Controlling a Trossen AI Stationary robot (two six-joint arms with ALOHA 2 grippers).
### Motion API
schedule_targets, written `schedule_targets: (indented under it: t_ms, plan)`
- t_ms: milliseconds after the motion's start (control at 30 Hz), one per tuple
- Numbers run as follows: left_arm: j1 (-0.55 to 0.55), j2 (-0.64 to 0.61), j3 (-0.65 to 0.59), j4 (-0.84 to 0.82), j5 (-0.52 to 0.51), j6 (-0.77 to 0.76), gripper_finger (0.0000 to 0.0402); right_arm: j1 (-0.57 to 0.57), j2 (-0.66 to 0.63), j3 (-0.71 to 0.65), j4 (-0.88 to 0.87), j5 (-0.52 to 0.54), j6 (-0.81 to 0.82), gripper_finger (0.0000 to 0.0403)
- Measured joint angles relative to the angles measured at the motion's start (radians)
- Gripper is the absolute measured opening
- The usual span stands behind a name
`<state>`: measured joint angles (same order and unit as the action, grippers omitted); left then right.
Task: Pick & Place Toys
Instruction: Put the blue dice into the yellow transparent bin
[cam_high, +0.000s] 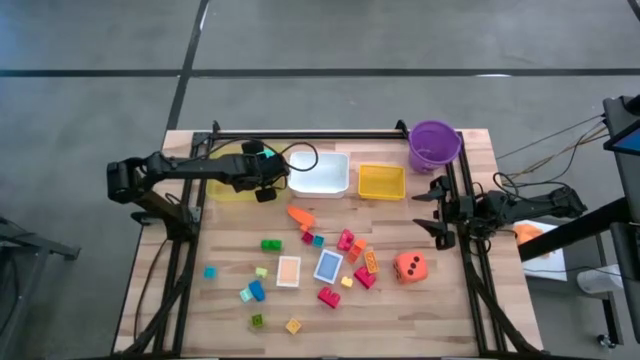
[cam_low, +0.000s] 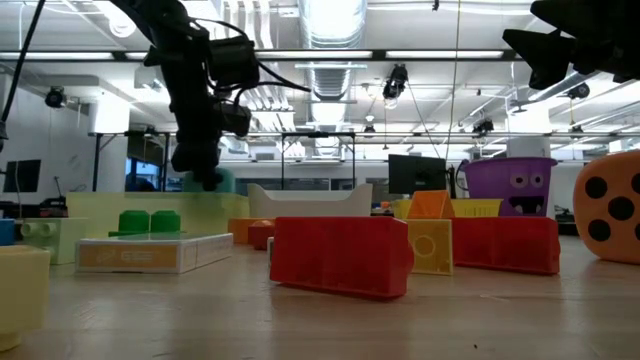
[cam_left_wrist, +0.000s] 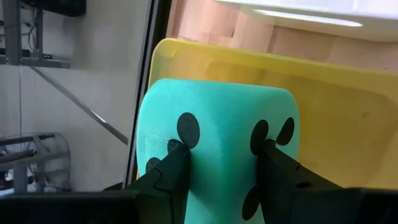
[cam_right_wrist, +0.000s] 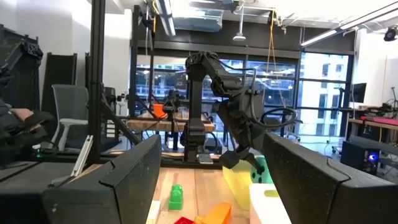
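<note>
A teal die with black dots (cam_left_wrist: 217, 137) is between the fingers of my left gripper (cam_left_wrist: 221, 177), over the round-cornered yellow tray (cam_left_wrist: 348, 118) at the table's far left (cam_high: 228, 186). In the high view the gripper (cam_high: 262, 168) nearly hides the die (cam_high: 256, 150). My right gripper (cam_high: 432, 212) waits open and empty at the table's right edge. An orange die (cam_high: 411, 266), an orange card (cam_high: 288, 271), a blue card (cam_high: 328, 266) and several small blocks lie on the wood. My left gripper pinches the teal die between its two fingers, one on each of two opposite dotted faces (cam_left_wrist: 186, 134). The fingers (cam_left_wrist: 280, 171) slant down from the table's left side. The die is over the yellow tray; whether it touches the tray I cannot tell.
A white tray (cam_high: 320, 175) and a small yellow tray (cam_high: 381, 181) stand along the far edge, with a purple bucket (cam_high: 434, 145) at the far right corner. Loose blocks are scattered over the middle and near parts of the table (cam_high: 200, 320).
</note>
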<state>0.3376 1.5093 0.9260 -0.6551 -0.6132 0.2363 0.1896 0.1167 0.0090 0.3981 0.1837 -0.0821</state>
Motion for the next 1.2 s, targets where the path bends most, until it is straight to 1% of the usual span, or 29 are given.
schedule_targets:
  t_ms: [233,300,700,1133,1200]
  plan:
    - [-0.015,0.0,0.0,0.008,0.01,-0.011,0.0131,0.0,0.0,0.0,0.0,0.0,-0.001,0.028]
    - [-0.023,0.0,-0.004,0.024,-0.016,-0.043,0.0131,0.0,0.0,0.0,0.0,0.0,-0.004,0.028]
    - [-0.042,0.0,-0.082,0.085,-0.019,-0.062,0.013,0.0,0.0,0.0,0.0,0.0,-0.004,0.028]
    - [-0.055,0.0,-0.084,0.109,-0.023,-0.088,0.0127,0.0,0.0,0.0,0.0,0.0,-0.004,0.028]
    - [-0.064,0.0,-0.099,0.126,-0.023,-0.083,0.0127,0.0,0.0,0.0,0.0,0.0,0.0,0.028]
